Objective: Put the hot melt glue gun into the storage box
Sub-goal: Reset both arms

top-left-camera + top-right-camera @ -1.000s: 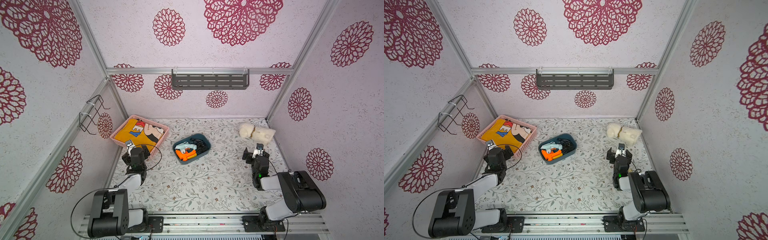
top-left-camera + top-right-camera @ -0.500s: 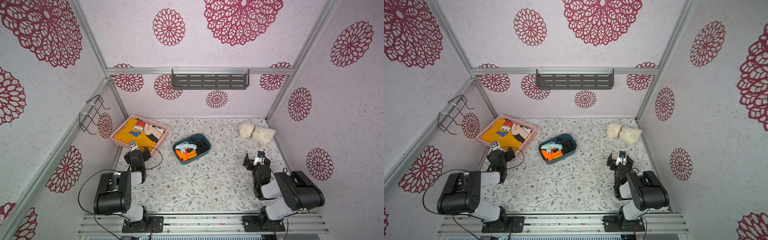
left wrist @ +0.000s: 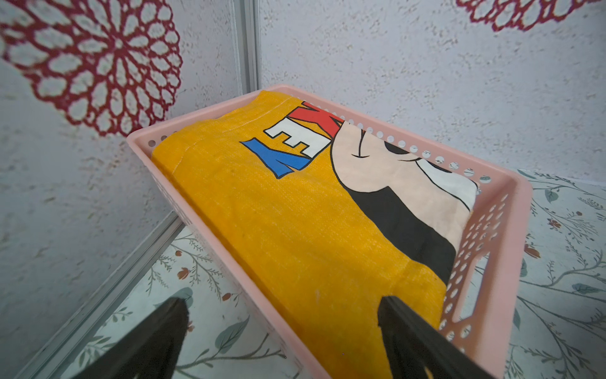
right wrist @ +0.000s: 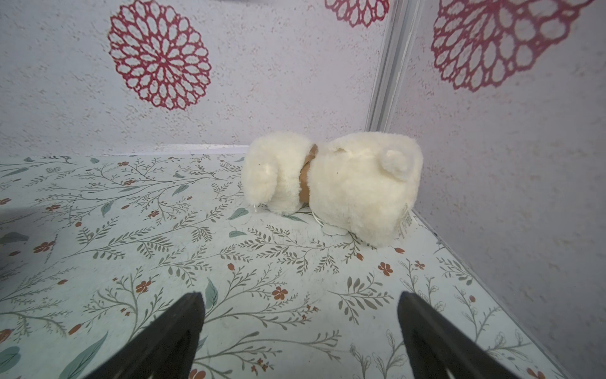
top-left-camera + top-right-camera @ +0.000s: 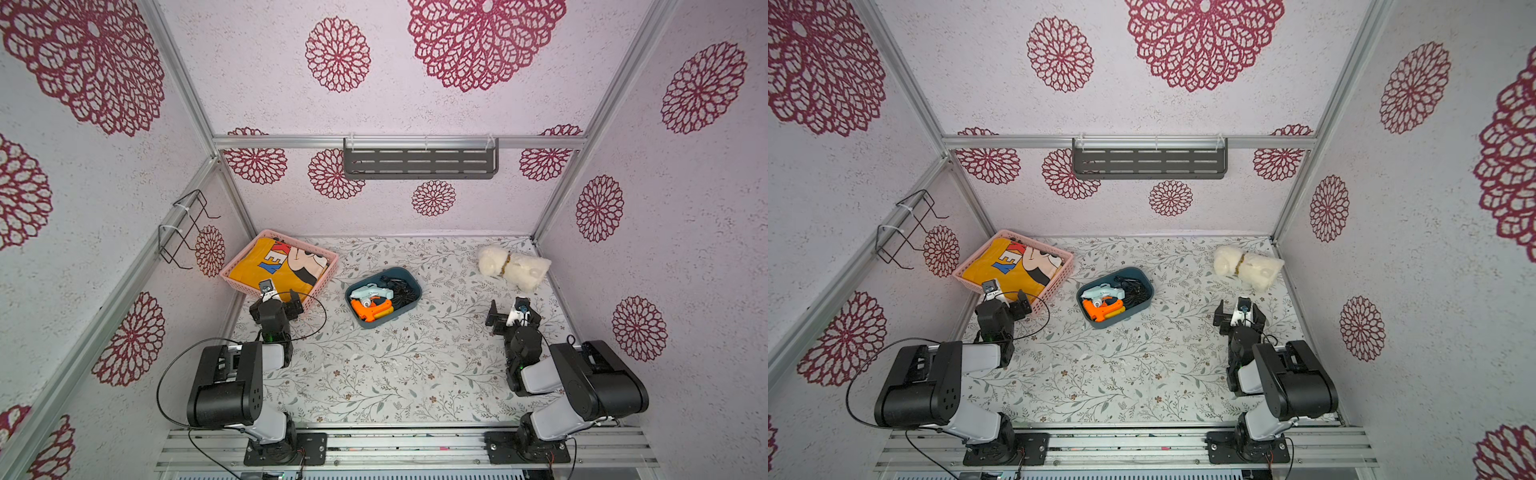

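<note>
Two glue guns [image 5: 370,292], pale blue and orange, inside teal storage box [image 5: 409,277] on counter [image 5: 374,374]; left jaws apart by pink basket [image 5: 324,279], right jaws apart near plush toy [image 5: 513,266], both empty; placement judged done, arms best parked clear of box

In both top views a black cord [image 5: 400,290] is covering the floor inside the storage box [image 5: 384,323], and the light blue glue gun [image 5: 370,292] and orange glue gun [image 5: 372,311] beside it are showing too small for you to tell which one the cord is joining. Left of the storage box, the left gripper [image 5: 280,297] is hiding part of the near rim of the pink basket [image 5: 326,282], while a yellow cloth [image 5: 253,270] is covering its floor. Right of the storage box, the right gripper [image 4: 300,295] is having its fingers cut off by its wrist view's edge.
</note>
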Tool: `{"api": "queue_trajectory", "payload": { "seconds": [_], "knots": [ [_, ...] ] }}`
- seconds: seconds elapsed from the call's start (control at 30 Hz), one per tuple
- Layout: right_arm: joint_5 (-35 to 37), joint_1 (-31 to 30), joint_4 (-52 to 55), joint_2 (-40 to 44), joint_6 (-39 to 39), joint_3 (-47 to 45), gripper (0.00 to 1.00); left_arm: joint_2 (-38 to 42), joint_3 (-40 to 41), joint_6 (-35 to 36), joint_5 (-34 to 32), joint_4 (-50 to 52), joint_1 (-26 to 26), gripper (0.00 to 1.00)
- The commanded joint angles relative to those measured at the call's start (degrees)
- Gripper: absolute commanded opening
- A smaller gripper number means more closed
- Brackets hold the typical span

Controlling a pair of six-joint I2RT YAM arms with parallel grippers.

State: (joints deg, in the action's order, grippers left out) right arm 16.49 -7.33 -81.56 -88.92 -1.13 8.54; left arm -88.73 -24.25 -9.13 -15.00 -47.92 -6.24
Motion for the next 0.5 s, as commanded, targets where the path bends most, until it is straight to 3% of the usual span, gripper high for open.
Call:
{"api": "queue_trajectory", "payload": {
  "seconds": [0.0,0.47],
  "knots": [
    [0.4,-0.4,-2.4,0.2,-1.1,0.7,0.99,0.1,0.6,1.1,-1.0,-2.5,1.0,0.98],
    [-1.0,0.1,-0.8,0.2,-0.8,1.3,0.99,-0.2,0.5,1.7,-1.4,-2.8,1.0,0.98]
  ]
}}
